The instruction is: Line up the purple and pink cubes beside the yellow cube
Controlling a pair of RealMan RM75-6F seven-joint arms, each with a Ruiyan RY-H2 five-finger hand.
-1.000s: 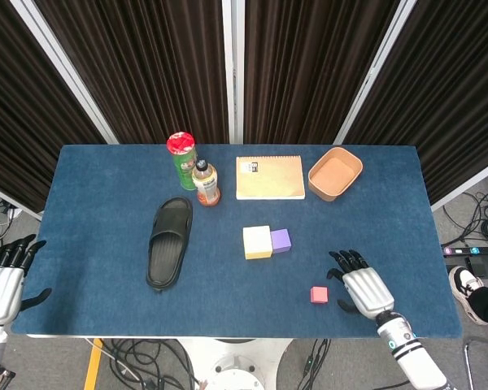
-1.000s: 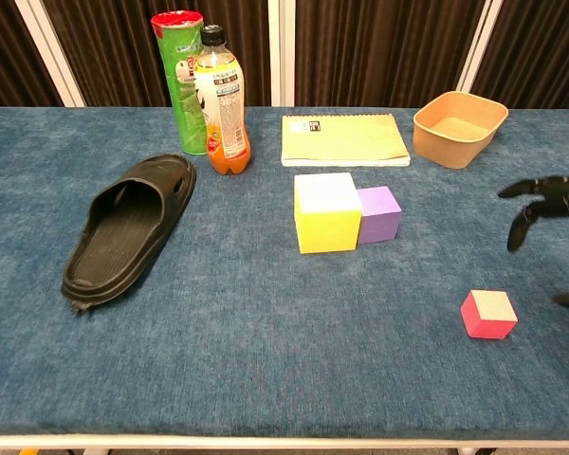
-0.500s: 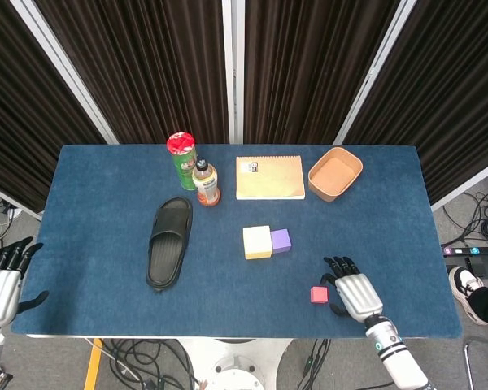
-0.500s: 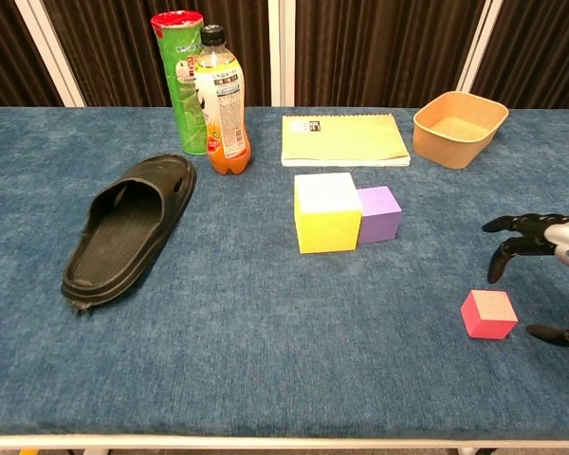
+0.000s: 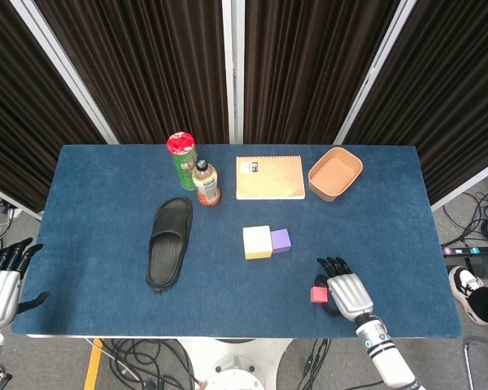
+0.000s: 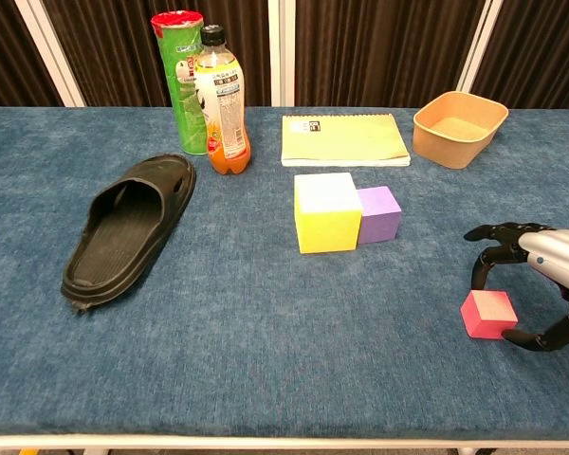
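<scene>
Pink is the colour that matters here: the pink cube (image 6: 487, 315) sits near the front right of the blue surface (image 6: 266, 313), well apart from the yellow cube (image 6: 326, 211), which lies further back and toward the middle. The purple cube (image 6: 378, 213) already stands touching the yellow cube's right face, so by my reading only the pink one is left to place. The right hand (image 6: 541, 284) is at the pink cube, its fingers (image 6: 488, 234) arched over the far side and its thumb curling round the near right corner, so the cube lies just to the hand's left, inside the curve of the fingers. Whether any fingertip actually touches the cube I cannot tell; the fingers are apart and nothing is lifted, so I judge the hand spread and not yet gripping. In the head view the right hand (image 5: 342, 290) sits immediately right of the pink cube (image 5: 318, 295), confirming how close they are. The left hand (image 5: 0, 284) hangs off the far left edge with fingers spread, holding nothing, far from every cube, so the right hand is plainly the nearer one. The coming move probably turns on closing around the cube and carrying it back and leftward to the free side of the purple cube.
</scene>
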